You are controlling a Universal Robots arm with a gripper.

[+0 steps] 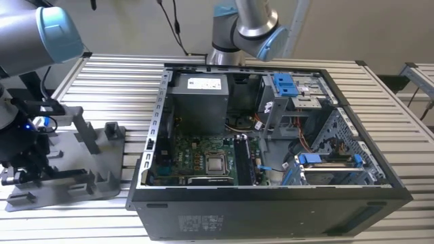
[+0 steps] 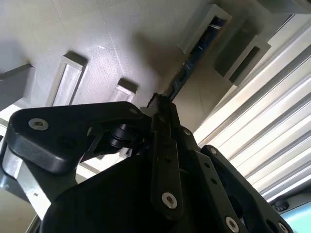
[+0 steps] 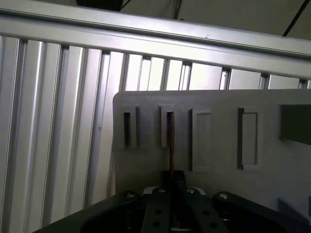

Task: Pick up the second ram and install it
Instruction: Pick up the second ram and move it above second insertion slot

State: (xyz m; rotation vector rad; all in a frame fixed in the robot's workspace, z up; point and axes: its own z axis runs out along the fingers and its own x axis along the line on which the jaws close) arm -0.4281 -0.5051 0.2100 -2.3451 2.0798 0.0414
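Note:
The second ram is a slim dark stick standing edge-on in a slot of a grey holder block on the tray. In the first wrist view the ram runs from the slot down into my fingers. My gripper is shut on the ram's near end, with its black fingers pressed together around it. In the exterior view the gripper hangs low over the tray at the exterior view's left, away from the open computer case.
The open case holds a motherboard with dark memory slots beside the processor socket, a grey power-supply box and blue drive brackets. Further holder blocks stand on the tray. A second arm rises behind the case on the slatted table.

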